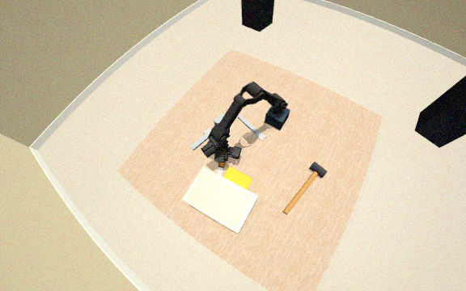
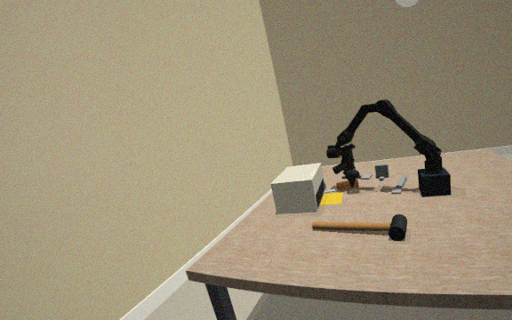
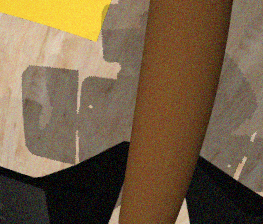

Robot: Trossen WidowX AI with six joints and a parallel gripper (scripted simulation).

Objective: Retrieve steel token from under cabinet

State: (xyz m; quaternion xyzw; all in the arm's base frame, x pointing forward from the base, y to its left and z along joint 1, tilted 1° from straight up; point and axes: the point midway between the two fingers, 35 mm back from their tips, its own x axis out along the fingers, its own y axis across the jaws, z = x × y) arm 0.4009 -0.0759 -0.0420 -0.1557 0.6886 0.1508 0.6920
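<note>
The cream cabinet (image 1: 221,200) (image 2: 296,196) stands on the table with the yellow marked area (image 1: 238,178) (image 2: 332,198) (image 3: 47,15) at its front. My gripper (image 1: 222,162) (image 2: 352,183) (image 3: 158,153) is shut on the brown handle (image 1: 222,165) (image 2: 341,186) (image 3: 177,100) of a tool, low over the table in front of the cabinet. The tool's thin pale blade (image 1: 220,172) (image 2: 330,191) points to the cabinet front, beside the yellow area; its far end is hidden. The token is not visible in any view.
A mallet with a wooden handle (image 1: 301,192) (image 2: 354,227) lies to one side of the cabinet. Grey flat tools (image 1: 200,141) (image 1: 251,126) (image 2: 400,183) lie between the cabinet and the arm's base (image 1: 277,117) (image 2: 434,182). A grey square piece (image 2: 381,171) is behind them.
</note>
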